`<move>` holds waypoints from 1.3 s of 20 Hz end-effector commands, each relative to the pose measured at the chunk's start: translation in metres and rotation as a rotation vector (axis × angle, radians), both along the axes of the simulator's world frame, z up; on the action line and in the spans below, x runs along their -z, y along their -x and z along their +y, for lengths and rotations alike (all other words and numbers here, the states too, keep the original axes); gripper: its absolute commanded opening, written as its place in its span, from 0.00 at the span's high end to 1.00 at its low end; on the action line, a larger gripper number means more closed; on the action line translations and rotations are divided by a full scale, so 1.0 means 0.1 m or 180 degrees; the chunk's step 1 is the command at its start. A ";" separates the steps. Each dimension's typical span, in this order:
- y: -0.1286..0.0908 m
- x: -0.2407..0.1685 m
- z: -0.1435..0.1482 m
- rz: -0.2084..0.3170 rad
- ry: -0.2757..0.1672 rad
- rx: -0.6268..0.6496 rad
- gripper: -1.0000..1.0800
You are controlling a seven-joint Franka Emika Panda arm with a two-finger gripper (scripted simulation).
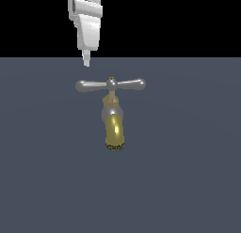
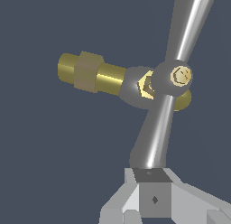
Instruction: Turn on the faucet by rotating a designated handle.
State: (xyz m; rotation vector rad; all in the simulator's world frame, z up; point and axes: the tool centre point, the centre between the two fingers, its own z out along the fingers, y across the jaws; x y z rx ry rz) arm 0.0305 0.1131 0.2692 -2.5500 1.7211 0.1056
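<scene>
Arm pose: white arm comes down from the top edge of the exterior view, near vertical, narrowing to the gripper (image 1: 86, 62) above the handle's end on the exterior view's left.
Fingers: from outside they show as one thin tip; spread or pressed together, cannot tell. Wrist view shows a grey finger (image 2: 154, 198) right at the bar's end, but contact is not clear.
Faucet (image 1: 113, 117): mid-scene on the dark grey tabletop (image 1: 188, 180), brass spout curving toward the camera, grey neck behind it.
Handle (image 1: 110, 85): silver crossbar lying level across the faucet top, bulbous ends, small brass nub at centre.
Exterior view only: arm's height above the bar, a visible gap between tip and handle.
Wrist view only: bar seen lengthwise, brass nub face-on, brass body and hex collar extending sideways.
</scene>
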 end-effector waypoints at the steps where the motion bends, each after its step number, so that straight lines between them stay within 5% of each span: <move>1: -0.08 0.18 0.07 0.0005 0.0065 0.0183 1.00; 12: -0.26 0.66 0.25 -0.0025 0.0265 0.0652 1.00; 26: -0.17 0.72 0.28 -0.0033 0.0295 0.0712 1.00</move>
